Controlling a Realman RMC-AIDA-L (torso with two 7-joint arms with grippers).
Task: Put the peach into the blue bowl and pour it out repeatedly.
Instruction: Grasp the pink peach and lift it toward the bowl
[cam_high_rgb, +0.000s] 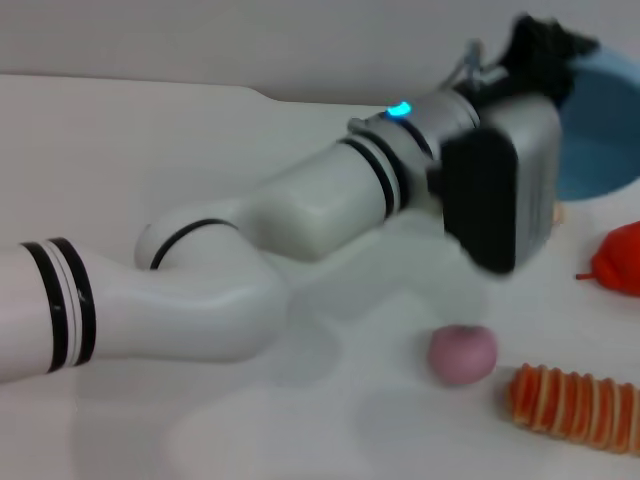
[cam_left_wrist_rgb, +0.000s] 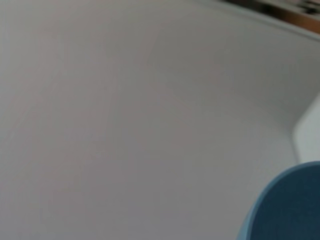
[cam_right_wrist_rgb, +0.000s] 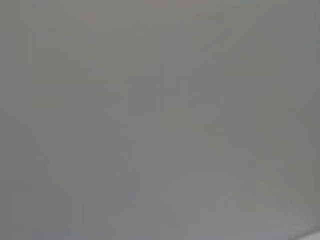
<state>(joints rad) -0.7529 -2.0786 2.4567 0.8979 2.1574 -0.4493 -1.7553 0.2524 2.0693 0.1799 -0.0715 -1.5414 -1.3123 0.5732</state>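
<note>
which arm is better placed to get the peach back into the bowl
Right, probably. The left gripper is at the tilted light blue plastic bowl, above the small pink-mauve round peach lying out on the white table. The right arm is not visible in any view.

The left arm stretches across to the far right, its gripper (cam_high_rgb: 545, 50) raised.

The blue bowl (cam_high_rgb: 600, 150) is showing a smooth, plastic-looking wall with a soft sheen. The peach (cam_high_rgb: 462, 354) is looking matt and even-skinned. The left arm (cam_high_rgb: 300, 215) is wearing a glossy white shell, its wrist block (cam_high_rgb: 500, 190) looking like dull black plastic. The tabletop (cam_high_rgb: 150, 140) is appearing smooth, white and matt. A ridged orange item (cam_high_rgb: 575, 408) is lying rough-surfaced.
</note>
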